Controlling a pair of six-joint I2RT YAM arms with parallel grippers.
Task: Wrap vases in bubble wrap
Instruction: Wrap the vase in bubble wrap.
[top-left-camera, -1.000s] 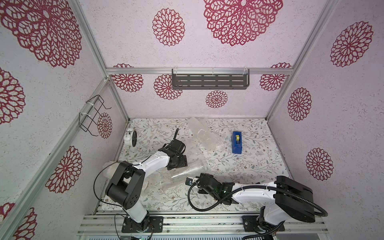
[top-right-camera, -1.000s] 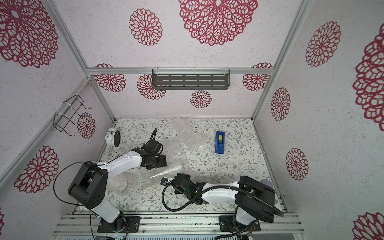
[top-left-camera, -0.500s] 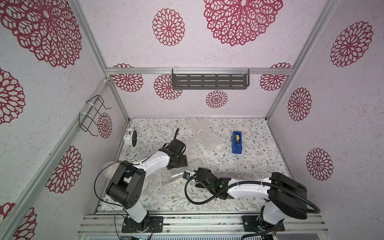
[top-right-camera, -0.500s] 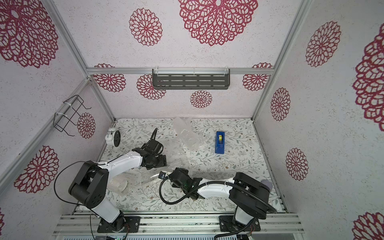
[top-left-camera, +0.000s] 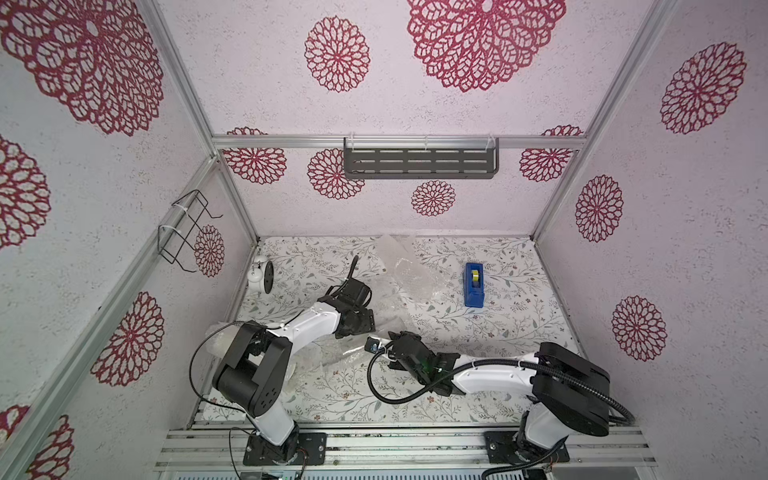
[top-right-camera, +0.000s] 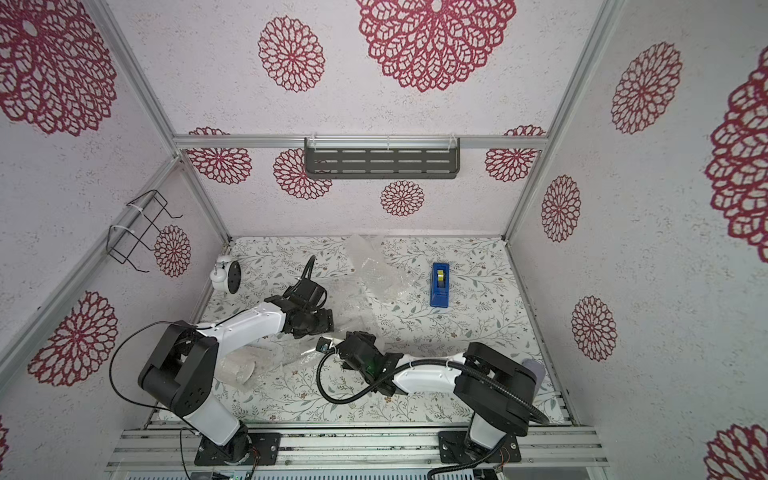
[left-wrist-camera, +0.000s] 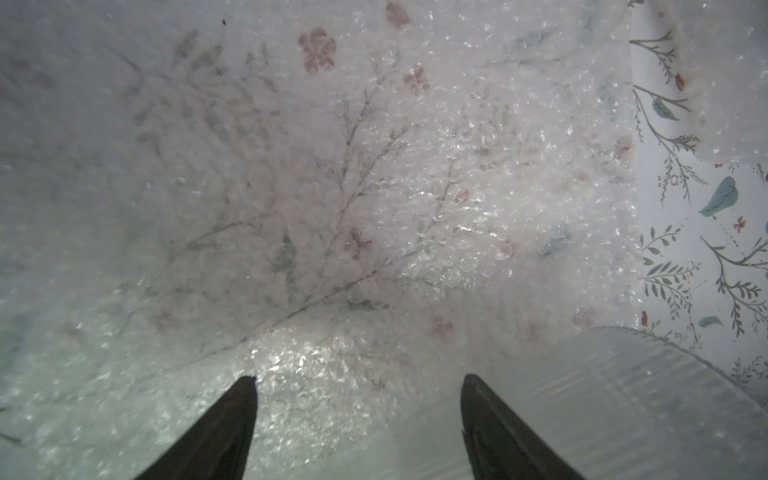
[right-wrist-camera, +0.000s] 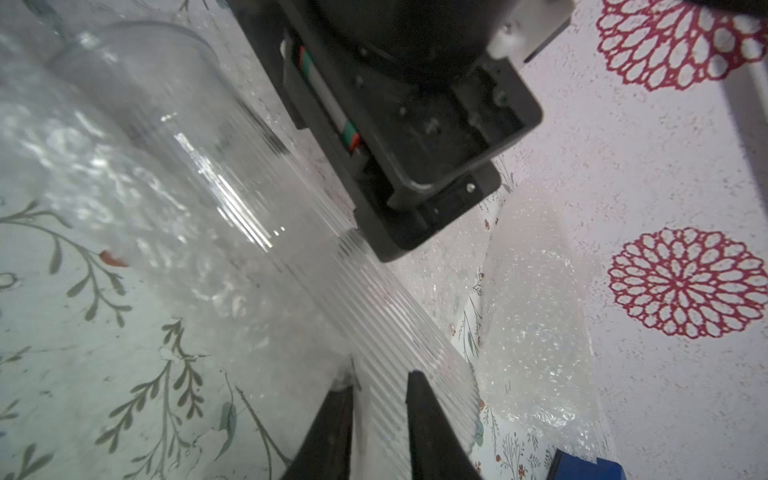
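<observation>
While right tool (right-wrist-camera: 379, 380) straddles ribbed vase (right-wrist-camera: 332, 282) rim, tips slightly apart, left tool (left-wrist-camera: 358, 377) spread wide

One ribbed vase (right-wrist-camera: 291, 257), one tape dispenser (top-left-camera: 474, 284)

Blue tape dispenser (top-left-camera: 474, 285), clear ribbed vase (right-wrist-camera: 291, 270), leafy floral table (top-left-camera: 503, 332), red-rosette white walls (top-left-camera: 395, 108)

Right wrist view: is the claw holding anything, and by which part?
Cannot tell: the right claw sits slightly parted at one end of the ribbed glass vase; a grip is unclear. The left claw holds nothing.
</observation>
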